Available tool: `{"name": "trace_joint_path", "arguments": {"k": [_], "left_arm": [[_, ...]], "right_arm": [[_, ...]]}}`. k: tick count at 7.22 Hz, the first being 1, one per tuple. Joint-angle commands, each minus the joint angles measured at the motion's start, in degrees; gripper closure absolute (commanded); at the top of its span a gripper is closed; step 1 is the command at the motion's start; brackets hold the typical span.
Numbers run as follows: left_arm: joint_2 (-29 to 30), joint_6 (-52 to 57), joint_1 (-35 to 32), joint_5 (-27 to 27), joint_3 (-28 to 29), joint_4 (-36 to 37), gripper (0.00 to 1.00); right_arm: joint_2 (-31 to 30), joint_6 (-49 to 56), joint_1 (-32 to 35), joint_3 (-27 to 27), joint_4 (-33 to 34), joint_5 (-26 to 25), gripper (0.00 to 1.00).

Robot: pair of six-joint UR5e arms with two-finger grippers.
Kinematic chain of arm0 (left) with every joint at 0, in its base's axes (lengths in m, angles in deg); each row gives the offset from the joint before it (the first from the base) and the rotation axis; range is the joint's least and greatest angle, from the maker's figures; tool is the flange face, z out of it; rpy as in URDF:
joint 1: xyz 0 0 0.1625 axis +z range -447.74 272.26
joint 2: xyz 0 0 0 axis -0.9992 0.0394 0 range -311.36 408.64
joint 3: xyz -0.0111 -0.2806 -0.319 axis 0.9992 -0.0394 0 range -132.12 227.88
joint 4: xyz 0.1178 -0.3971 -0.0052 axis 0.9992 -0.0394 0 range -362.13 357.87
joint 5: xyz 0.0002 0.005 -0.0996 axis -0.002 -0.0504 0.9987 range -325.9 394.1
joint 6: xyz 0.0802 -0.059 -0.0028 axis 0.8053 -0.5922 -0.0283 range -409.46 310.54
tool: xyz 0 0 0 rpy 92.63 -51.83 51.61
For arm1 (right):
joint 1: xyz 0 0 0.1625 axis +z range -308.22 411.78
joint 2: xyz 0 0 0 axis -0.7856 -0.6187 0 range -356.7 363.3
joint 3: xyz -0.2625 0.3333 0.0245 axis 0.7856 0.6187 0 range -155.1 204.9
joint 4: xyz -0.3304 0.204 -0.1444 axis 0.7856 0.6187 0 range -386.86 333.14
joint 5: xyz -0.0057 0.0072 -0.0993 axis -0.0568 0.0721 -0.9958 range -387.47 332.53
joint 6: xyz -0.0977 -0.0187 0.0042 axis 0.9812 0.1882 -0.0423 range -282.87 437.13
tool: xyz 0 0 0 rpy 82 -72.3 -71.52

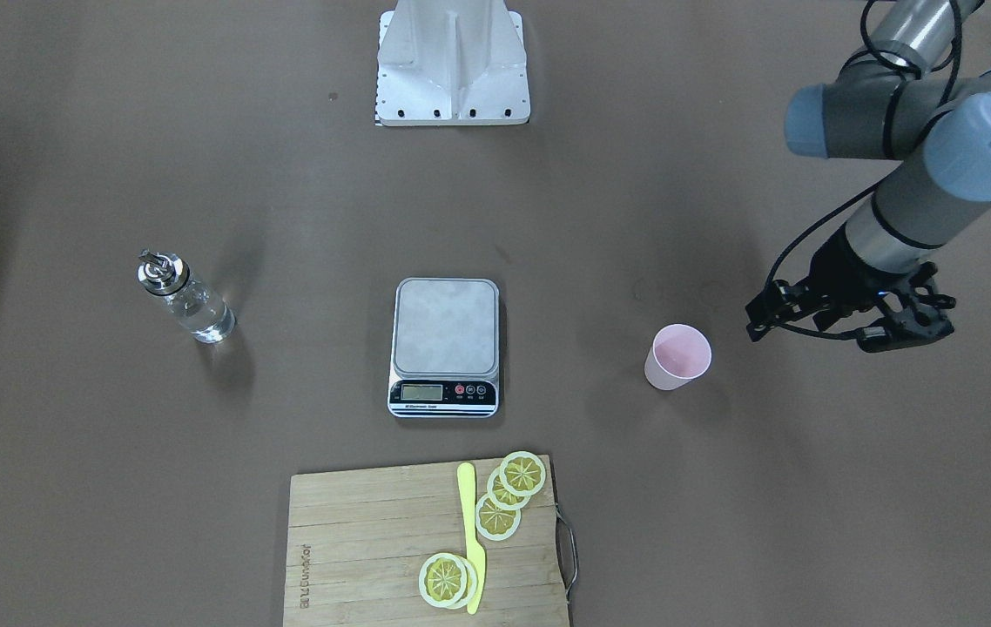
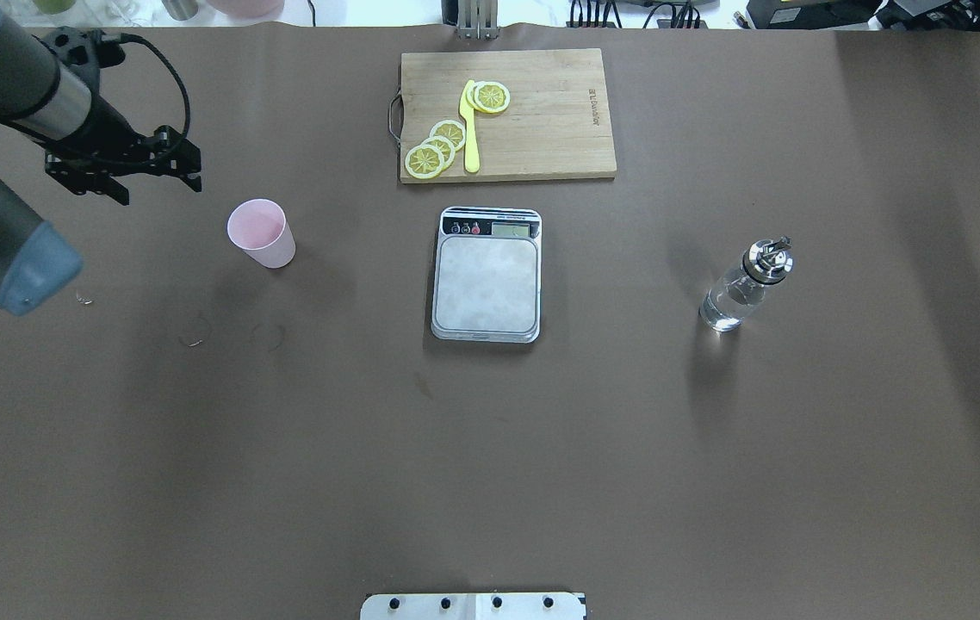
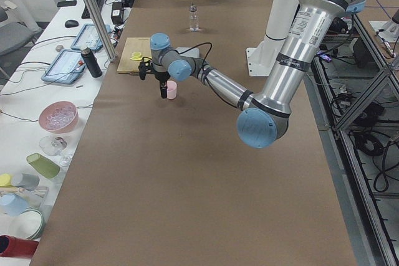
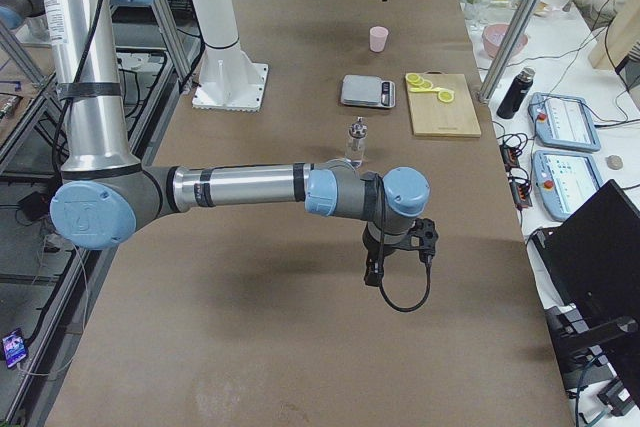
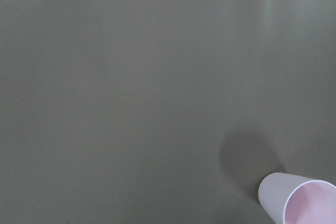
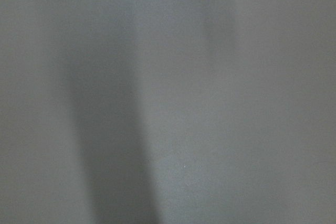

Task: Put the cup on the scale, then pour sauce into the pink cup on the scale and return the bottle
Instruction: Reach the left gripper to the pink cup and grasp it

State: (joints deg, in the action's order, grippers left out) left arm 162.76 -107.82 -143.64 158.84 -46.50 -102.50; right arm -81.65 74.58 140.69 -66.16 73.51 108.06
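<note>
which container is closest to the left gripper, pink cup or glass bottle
The pink cup, standing right by the left gripper; the glass bottle stands far off beyond the scale.

The brand mark (image 1: 306,579) on the cutting board (image 1: 356,522) is unreadable.

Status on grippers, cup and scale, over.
Left gripper open, short of cup. Right gripper visible, state unreadable. Cup on table, not yet on scale. Nothing between them.

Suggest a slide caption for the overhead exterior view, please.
Open left gripper near the pink cup; scale unloaded; glass bottle upright at right.
</note>
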Motion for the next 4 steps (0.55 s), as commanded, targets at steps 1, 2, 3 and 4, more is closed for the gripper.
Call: {"name": "trace_joint_path", "arguments": {"k": [1, 2, 3, 4], "left_arm": [[3.56, -2.20, 2.90, -2.65, 3.93, -0.78, 0.03], [3.65, -2.37, 2.99, -2.65, 5.85, -2.61, 0.05], [3.65, -2.63, 3.08, -2.65, 7.35, -4.98, 0.11], [3.65, -2.55, 3.60, -2.65, 7.98, -5.09, 0.16]], "right_arm": [[0.23, 0.09, -0.24, 0.00, 0.00, 0.00, 0.00], [0.31, 0.00, -0.24, 0.00, 0.00, 0.00, 0.00], [0.49, 0.00, -0.41, 0.00, 0.09, 0.00, 0.00], [0.49, 0.00, -0.41, 0.00, 0.09, 0.00, 0.00]]}}
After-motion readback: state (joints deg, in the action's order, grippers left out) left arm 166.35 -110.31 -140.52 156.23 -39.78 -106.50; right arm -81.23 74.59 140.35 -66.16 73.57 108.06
